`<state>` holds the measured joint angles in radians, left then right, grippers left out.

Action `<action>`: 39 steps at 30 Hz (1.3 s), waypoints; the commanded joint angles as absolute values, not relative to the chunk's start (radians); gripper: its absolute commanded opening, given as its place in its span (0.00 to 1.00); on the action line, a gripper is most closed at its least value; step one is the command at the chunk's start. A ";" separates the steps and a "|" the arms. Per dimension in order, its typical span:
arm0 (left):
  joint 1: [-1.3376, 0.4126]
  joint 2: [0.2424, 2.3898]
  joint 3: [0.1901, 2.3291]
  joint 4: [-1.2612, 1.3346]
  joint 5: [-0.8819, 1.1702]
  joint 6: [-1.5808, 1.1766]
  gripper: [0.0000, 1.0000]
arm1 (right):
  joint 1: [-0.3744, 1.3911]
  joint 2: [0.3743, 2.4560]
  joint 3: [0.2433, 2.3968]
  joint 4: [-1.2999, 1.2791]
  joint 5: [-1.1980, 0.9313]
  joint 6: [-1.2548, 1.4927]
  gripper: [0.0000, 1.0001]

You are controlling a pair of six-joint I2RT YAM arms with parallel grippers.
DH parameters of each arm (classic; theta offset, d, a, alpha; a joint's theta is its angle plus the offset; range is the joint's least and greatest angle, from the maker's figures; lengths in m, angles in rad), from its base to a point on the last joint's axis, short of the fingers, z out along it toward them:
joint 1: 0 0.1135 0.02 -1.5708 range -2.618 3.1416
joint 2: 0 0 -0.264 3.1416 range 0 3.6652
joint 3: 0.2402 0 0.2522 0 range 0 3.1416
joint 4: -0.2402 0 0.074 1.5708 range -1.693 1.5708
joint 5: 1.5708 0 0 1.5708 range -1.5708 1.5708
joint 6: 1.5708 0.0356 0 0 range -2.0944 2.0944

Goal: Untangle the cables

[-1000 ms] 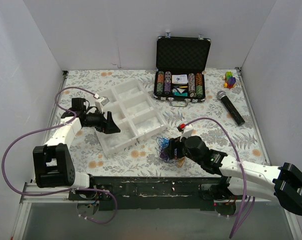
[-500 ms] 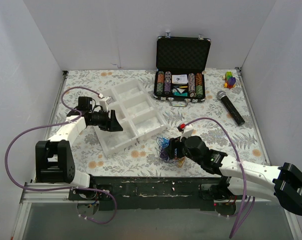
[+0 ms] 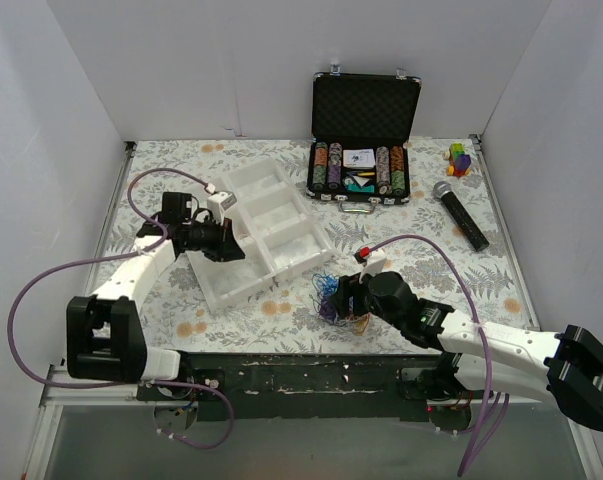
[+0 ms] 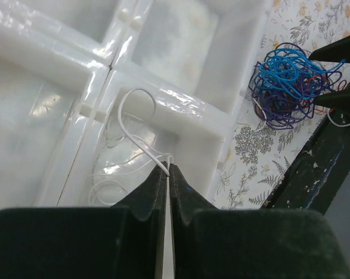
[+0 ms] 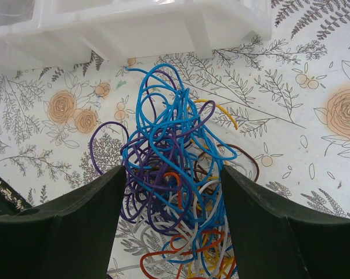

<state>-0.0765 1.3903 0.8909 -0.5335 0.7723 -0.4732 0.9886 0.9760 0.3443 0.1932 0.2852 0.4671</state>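
Observation:
The cables form a fist-sized tangle (image 3: 329,295) of blue, purple, orange, yellow, brown and white wires on the floral table in front of the white tray (image 3: 281,200). My right gripper (image 3: 346,298) stands open over the tangle (image 5: 163,133). Its fingers (image 5: 93,215) flank the tangle on both sides, and the right gripper (image 5: 173,170) pinches nothing. My left gripper (image 3: 231,245) hangs over a near compartment of the tray (image 4: 180,110). The left gripper (image 4: 168,171) is shut on a thin white cable (image 4: 134,116) that loops down into that compartment. The tangle (image 4: 285,81) also shows beyond the tray.
An open black poker chip case (image 3: 364,150) stands at the back. A microphone (image 3: 459,213) and a small colourful block toy (image 3: 460,158) lie at the back right. The table's dark near edge (image 3: 311,365) runs just in front of the tangle.
My left gripper has moved right over the tray and shut on the white cable. The right gripper has stayed open at the tangle, its fingers slightly closer together.

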 commanded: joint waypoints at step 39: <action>-0.330 1.263 0.655 -0.333 0.245 -0.279 0.27 | 0.982 0.973 0.368 0.229 0.302 0.492 0.74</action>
<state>-0.3187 1.2709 0.6380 -0.3649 0.2684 -0.2749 0.9874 0.9955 0.3443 0.2054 0.2852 0.4828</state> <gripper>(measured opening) 0.234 0.740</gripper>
